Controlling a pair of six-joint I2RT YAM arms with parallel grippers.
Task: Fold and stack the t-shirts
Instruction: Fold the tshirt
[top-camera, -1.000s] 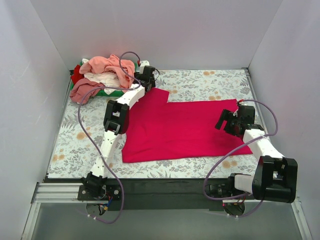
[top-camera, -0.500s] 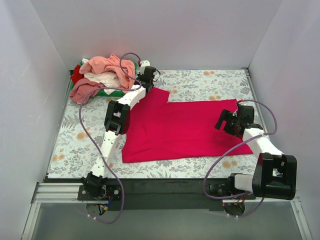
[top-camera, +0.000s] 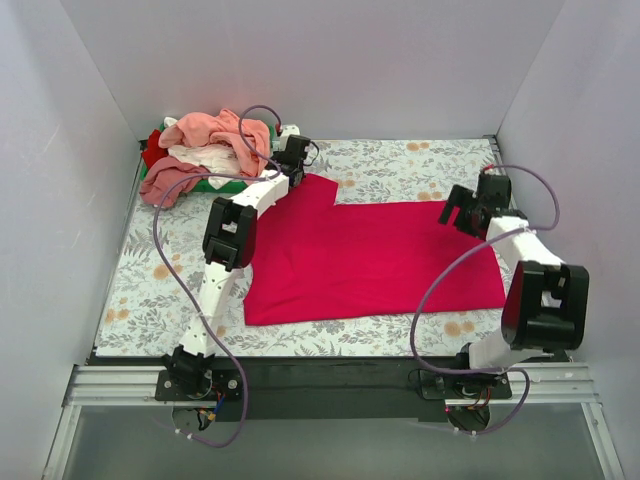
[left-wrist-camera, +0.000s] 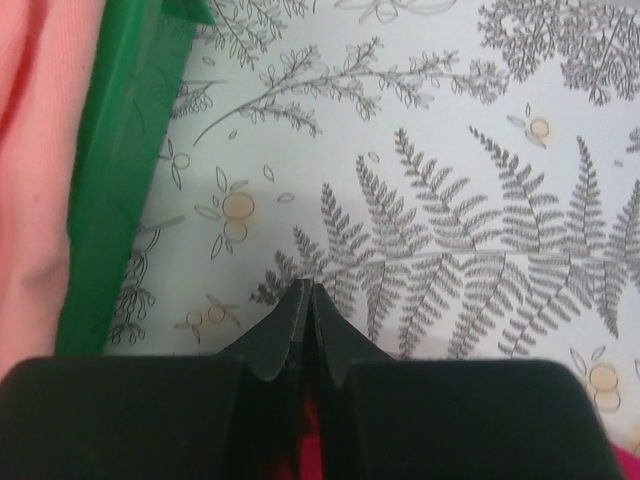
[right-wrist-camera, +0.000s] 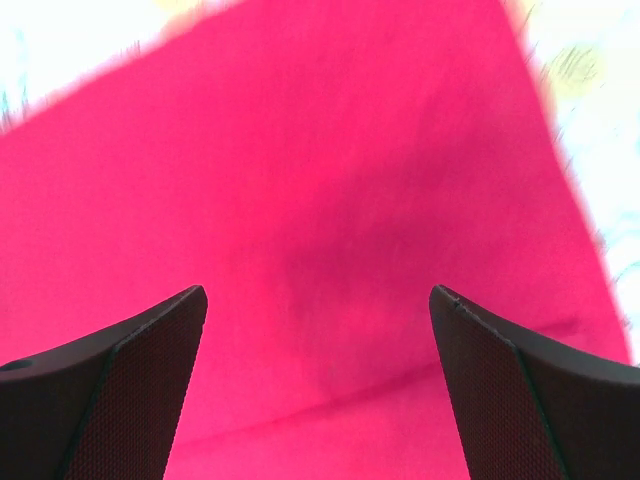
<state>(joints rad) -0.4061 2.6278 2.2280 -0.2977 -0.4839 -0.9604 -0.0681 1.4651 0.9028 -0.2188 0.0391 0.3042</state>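
Note:
A crimson-magenta t-shirt (top-camera: 370, 260) lies spread flat on the floral table cover. My left gripper (top-camera: 295, 160) sits at its far left corner. In the left wrist view this gripper (left-wrist-camera: 306, 288) is shut, and a sliver of the crimson cloth (left-wrist-camera: 308, 445) shows pinched between its fingers. My right gripper (top-camera: 458, 212) hovers over the shirt's far right corner. Seen from the right wrist, that gripper (right-wrist-camera: 318, 292) is open wide, with crimson cloth (right-wrist-camera: 320, 180) below and nothing between the fingers. More t-shirts (top-camera: 205, 150), salmon pink, dusty pink, white and red, are heaped at the far left.
The heap rests on a green tray (top-camera: 225, 186) just left of my left gripper; its edge (left-wrist-camera: 115, 170) and a salmon pink shirt (left-wrist-camera: 35, 180) show in the left wrist view. White walls enclose the table on three sides. Purple cables loop beside both arms.
My left gripper has closed on the crimson shirt's far left corner. My right arm has swung away from me, from the shirt's right edge up to its far right corner, still open.

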